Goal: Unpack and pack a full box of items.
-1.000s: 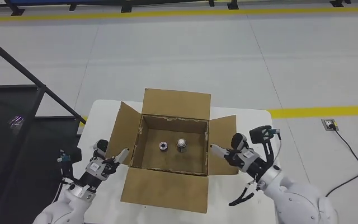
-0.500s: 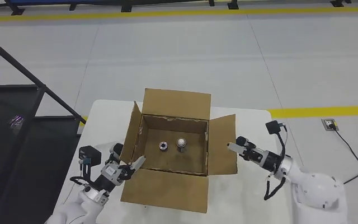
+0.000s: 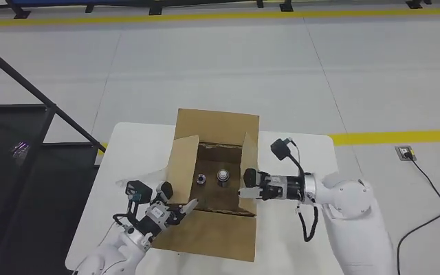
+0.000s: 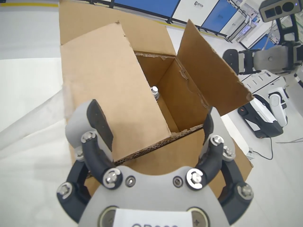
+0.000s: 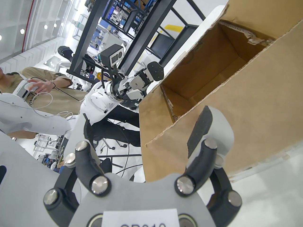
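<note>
- The box [image 3: 218, 152] sits in the middle of the worktop [image 3: 130, 158]. Its far flap [image 3: 216, 125] is laid back at 12 o'clock and its near flap [image 3: 206, 234] is spread out at 6 o'clock.
- Two small things rest on the box floor: a round item [image 3: 200, 179] and, just beside it at 3 o'clock, a capped item [image 3: 223, 177]. They are too small to name with any confidence.
- The left flap [image 3: 183, 168] is raised and tilts in over the opening. The right flap [image 3: 249, 161] stands close to upright.
- The left gripper [image 3: 184, 206] is at the box's 7 o'clock corner. Its fingers [image 4: 99, 124] are spread wide and grip nothing, with the lower corner of the left flap lying between them unclamped.
- The right gripper [image 3: 246, 187] is at the box's 3 o'clock side, against the outer face of the right flap. Its fingers [image 5: 203, 128] are also apart and hold nothing.
- Judged from this, the step in hand is closing up: the two side flaps get folded in over the contents.
- The next move calls for each arm to press its flap further inward and down until both lie flat, without the cardboard springing back. The 12 and 6 o'clock flaps would then need folding over them.
</note>
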Action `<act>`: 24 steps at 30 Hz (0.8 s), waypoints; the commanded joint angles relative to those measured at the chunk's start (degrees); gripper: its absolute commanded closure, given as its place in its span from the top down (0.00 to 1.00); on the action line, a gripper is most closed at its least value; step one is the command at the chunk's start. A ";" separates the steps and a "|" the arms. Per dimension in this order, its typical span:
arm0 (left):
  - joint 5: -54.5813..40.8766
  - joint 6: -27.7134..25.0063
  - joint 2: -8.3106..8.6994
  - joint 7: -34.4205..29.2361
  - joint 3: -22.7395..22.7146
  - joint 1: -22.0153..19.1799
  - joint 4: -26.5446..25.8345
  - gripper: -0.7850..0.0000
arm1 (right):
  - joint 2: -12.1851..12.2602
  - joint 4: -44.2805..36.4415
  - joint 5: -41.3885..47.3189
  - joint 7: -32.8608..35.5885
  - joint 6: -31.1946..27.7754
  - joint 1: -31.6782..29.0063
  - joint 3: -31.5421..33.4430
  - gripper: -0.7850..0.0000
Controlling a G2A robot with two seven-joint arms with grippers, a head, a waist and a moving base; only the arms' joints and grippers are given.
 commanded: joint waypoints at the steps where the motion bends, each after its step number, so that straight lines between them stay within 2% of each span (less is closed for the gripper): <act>1: 0.11 0.39 -0.02 -0.17 0.60 -0.51 0.59 1.00 | -0.16 3.34 -1.24 -1.48 0.22 2.47 -2.98 1.00; 11: -1.67 5.43 -0.17 -1.46 1.40 -3.20 4.13 1.00 | -0.52 12.32 -6.86 -5.91 -0.54 8.50 -12.01 1.00; 18: -4.19 6.12 -0.08 -3.19 1.04 -4.35 5.39 1.00 | -0.15 13.39 -10.72 -8.38 0.19 8.99 -14.52 1.00; 24: -5.92 5.46 0.15 -3.34 -0.26 -3.75 3.99 1.00 | 0.22 12.73 -13.54 -10.12 1.41 8.88 -16.08 1.00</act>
